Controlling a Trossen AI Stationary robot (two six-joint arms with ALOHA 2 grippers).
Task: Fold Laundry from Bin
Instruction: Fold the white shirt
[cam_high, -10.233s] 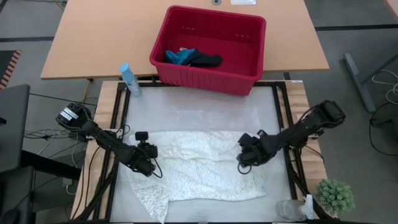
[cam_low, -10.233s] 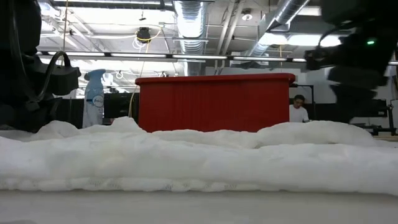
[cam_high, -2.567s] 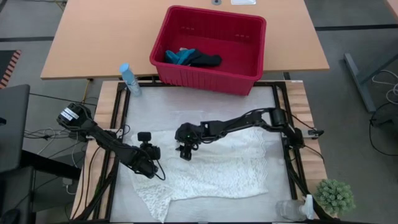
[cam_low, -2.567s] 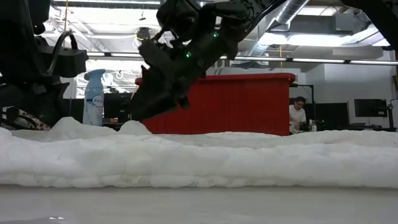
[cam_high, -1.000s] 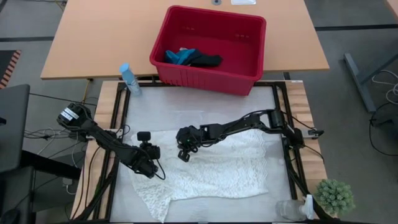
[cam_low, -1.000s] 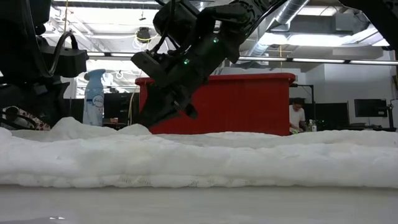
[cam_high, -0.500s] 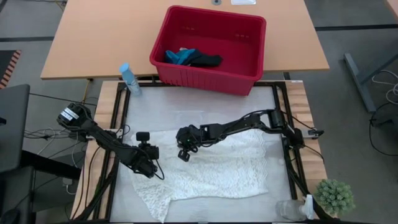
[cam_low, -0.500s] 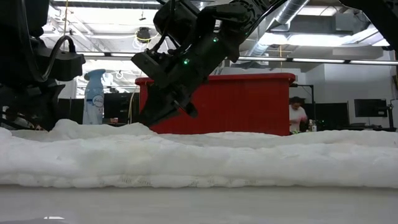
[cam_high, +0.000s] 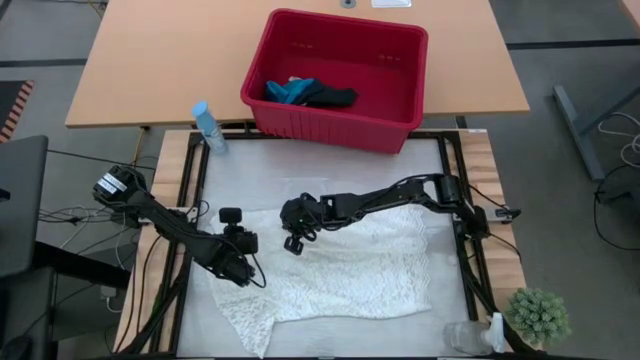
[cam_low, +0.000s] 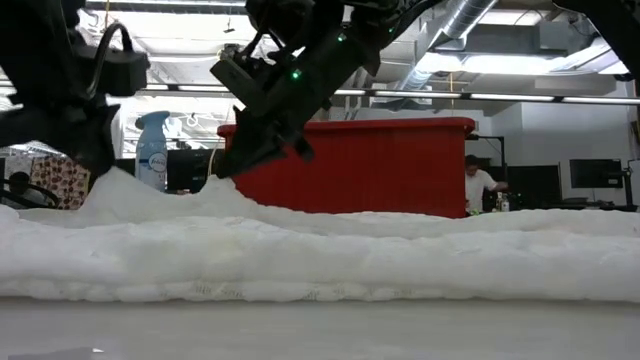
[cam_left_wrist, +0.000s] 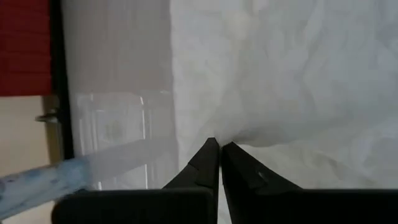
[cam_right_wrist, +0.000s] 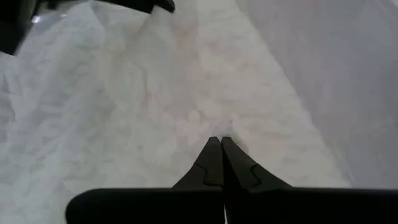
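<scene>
The white lacy laundry piece lies spread on the table mat. My left gripper is shut on it near its left edge, and my right gripper is shut on it near its far edge. In the low view the cloth rises in a peak under each gripper, the left and the right. The red bin stands beyond the mat's far edge. A teal piece and a dark piece lie on its floor. My left gripper pinches a small tuck of the white cloth between its two fingertips, close to the cloth's left edge, slanting down from the left. The cloth is drawn up into a peak; the rest lies on the mat. My right gripper pinches a bit of the white cloth between its fingertips, close to the far edge, slanting down from the right. The cloth is raised in a low ridge under the fingers; the rest lies on the mat.
A blue spray bottle stands at the mat's far left corner. A small green plant and a clear cup stand at the near right corner. Bare mat lies between the cloth and the bin.
Both grippers have risen a little, the left staying shut and the right closing. The cloth under each has been drawn up from the mat into a higher peak, while the rest of it has stayed flat where it was.
</scene>
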